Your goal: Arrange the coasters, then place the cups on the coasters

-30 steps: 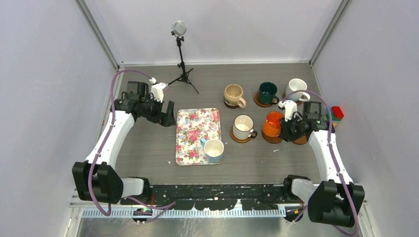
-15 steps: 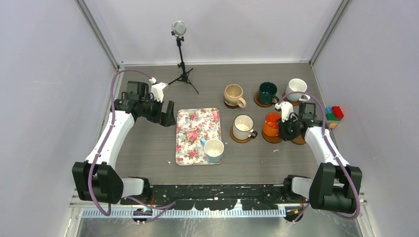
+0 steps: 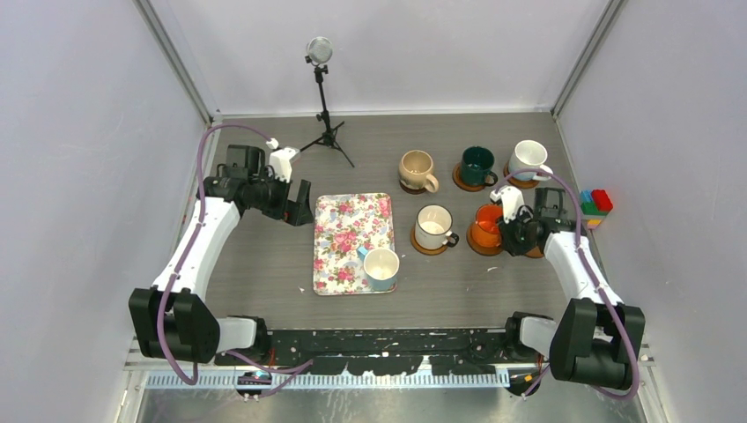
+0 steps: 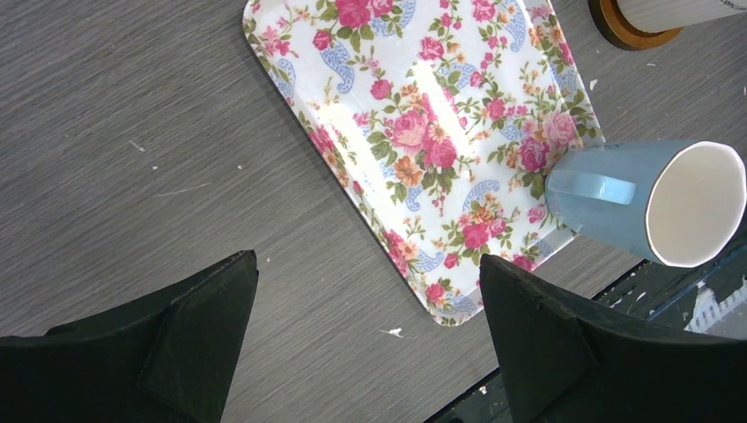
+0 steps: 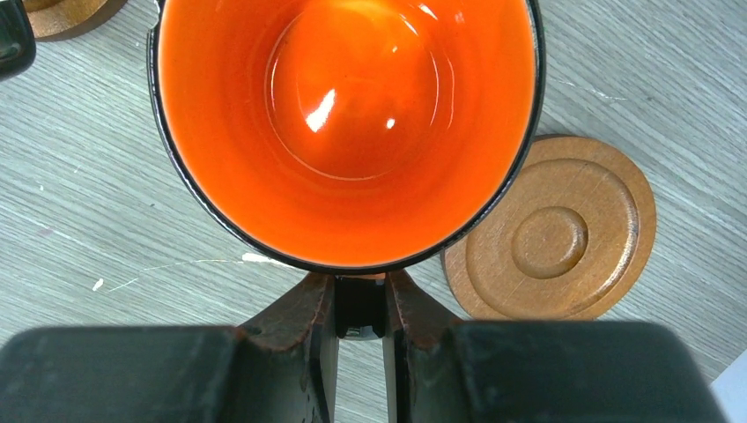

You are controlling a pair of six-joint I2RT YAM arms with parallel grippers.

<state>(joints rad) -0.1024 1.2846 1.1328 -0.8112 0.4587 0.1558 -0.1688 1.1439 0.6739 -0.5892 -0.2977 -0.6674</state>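
Bright, even, diffuse light from above fills the overhead view, which is sharp throughout; shadows around the floral tray (image 3: pixel 348 233) are short and soft. From the left wrist, a washed-out white glare patch sits on the tray's middle, and the left gripper (image 4: pixel 366 260) is a near-black silhouette without detail. Right of the tray, the orange cup (image 5: pixel 352 123) shows small glints inside its glossy bowl; the right gripper (image 5: pixel 361 282) looks soft, out of focus

Overhead looks down; wrist cameras sit close above table (image 3: pixel 264 264).
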